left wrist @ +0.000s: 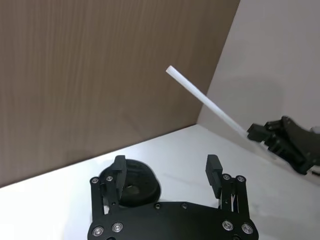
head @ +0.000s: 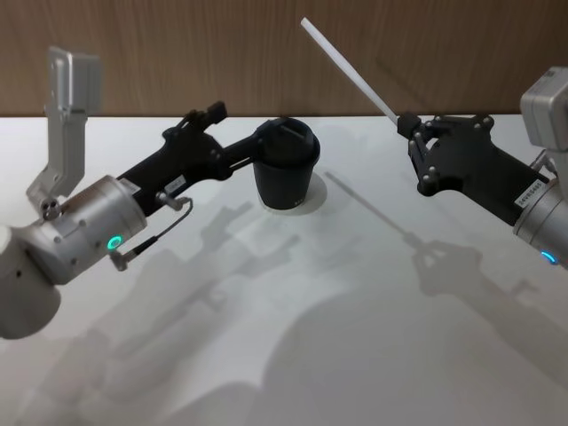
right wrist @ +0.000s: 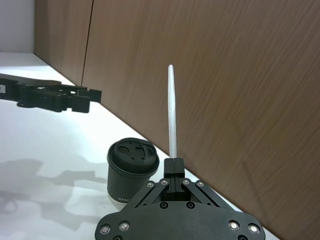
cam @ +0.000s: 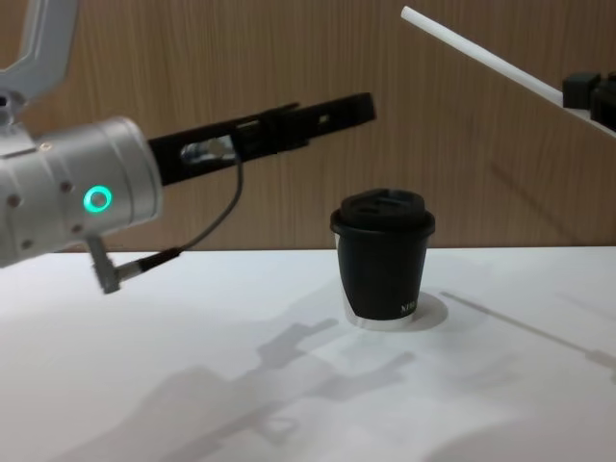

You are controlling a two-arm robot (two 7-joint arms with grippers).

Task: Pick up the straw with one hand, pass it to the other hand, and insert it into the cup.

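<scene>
Handover's up next: right gripper, clamped on the straw, holds it aloft right of the cup. Left gripper, spread wide up-left of the cup, must come meet it.

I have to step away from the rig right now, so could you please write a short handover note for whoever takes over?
The right pincer is shut on the lower end of the white straw, held in the air to the cup's right; the straw slants up toward the robot's left.
The left pincer is open and empty, raised above lid height on the cup's left.
The black lidded cup stands upright on the white table between the arms, with no straw in it.
Done: straw is off the table.
Left: pass it to the left pincer, then insert it into the cup.
</scene>
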